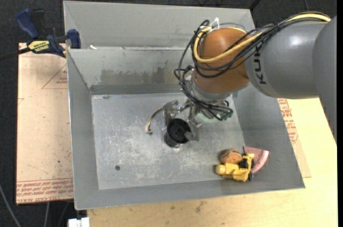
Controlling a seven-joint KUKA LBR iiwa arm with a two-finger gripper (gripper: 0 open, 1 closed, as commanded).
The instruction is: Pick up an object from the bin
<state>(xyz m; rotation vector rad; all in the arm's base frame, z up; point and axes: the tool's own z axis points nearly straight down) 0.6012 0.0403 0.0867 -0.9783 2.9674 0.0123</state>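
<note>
— What's it going for?

— The black round thing, a squat cap or cup by the look of it. It sits directly beneath the gripper, a shade to its near side, on the bare floor of the bin.

— Has it got hold?

— I can't tell. The orange cover and the cables hang over the working end, so whether the tool is spread or clamped is hidden from here. I wouldn't call it a hold.

— Why that one?

— My guess is that it stands alone with clear floor round it, so the tool can drop straight down without nudging anything.

— And the rest?

— Well apart from the gripper, toward the near corner on the arm's side: a yellow toy, a brownish lump touching it, and a pink piece just beside. Bunched like that, they look harder to single out. There's also a thin curved grey piece just beyond the tool, on the side away from the arm. Whether it's loose or part of the tool, I can't say.
</note>
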